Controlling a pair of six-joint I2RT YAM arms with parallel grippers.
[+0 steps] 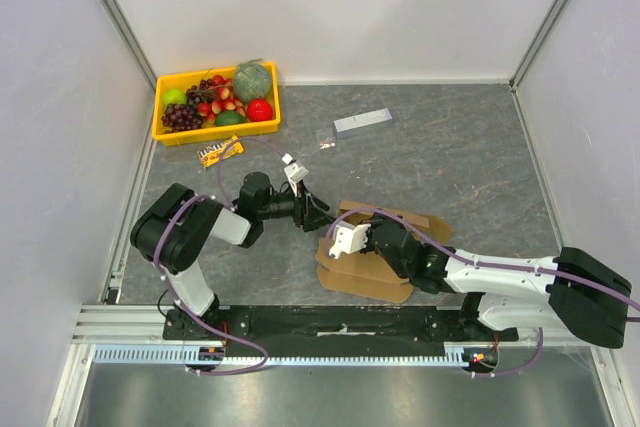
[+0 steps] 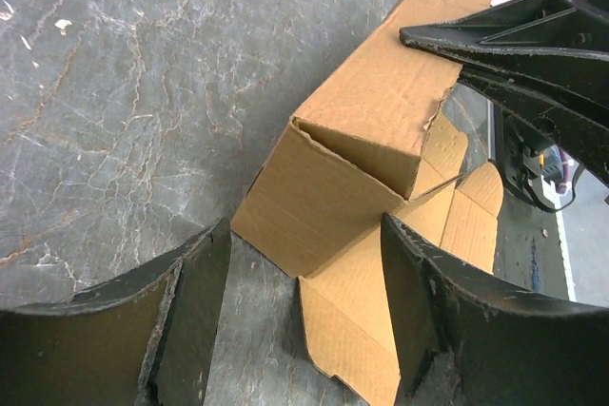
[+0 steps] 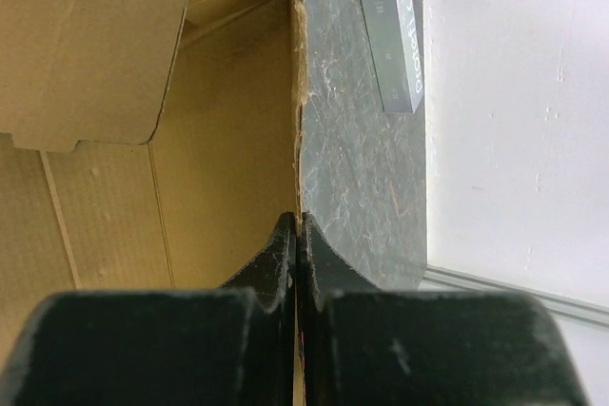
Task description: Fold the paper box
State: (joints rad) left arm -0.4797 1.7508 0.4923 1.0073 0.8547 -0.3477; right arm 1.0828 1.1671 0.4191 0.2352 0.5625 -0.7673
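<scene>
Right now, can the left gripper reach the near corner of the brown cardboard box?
Probably yes: the left gripper stands open just short of the cardboard box, nothing between; the right gripper pinches another wall, clear of that corner.

Plain brown paper box (image 1: pixel 360 283), grey marbled table (image 1: pixel 450 167) (pale veins), yellow tray (image 1: pixel 200 134)

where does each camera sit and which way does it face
Top: above and behind the bases, looking down at the table; left arm and right arm show.
Left wrist: low over the table, facing the cardboard box; its open jaws show.
Right wrist: looking along the box wall; its jaws pinch that wall.
All three share the box.
</scene>
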